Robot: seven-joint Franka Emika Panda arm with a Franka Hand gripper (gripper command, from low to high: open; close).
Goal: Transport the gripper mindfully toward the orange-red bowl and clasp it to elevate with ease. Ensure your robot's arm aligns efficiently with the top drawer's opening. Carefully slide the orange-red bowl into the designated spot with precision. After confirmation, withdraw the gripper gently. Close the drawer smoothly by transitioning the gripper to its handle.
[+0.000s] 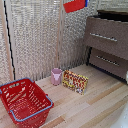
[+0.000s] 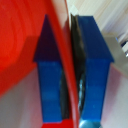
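Close-up: 2 blue fingers [image 2: 50,75] of the gripper [image 2: 71,75] pinch the thin rim of the orange-red bowl [image 2: 20,45], its glossy wall filling one side.

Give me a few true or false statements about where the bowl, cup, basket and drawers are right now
1. The orange-red bowl is up near the top of the exterior view, off the floor. True.
2. The claw is open and empty. False: in the wrist view its blue fingers clamp the bowl's rim.
3. The pink cup lies inside the red basket. False: it stands on the wood floor beside it.
4. The top drawer is pulled out beyond the one below. True.
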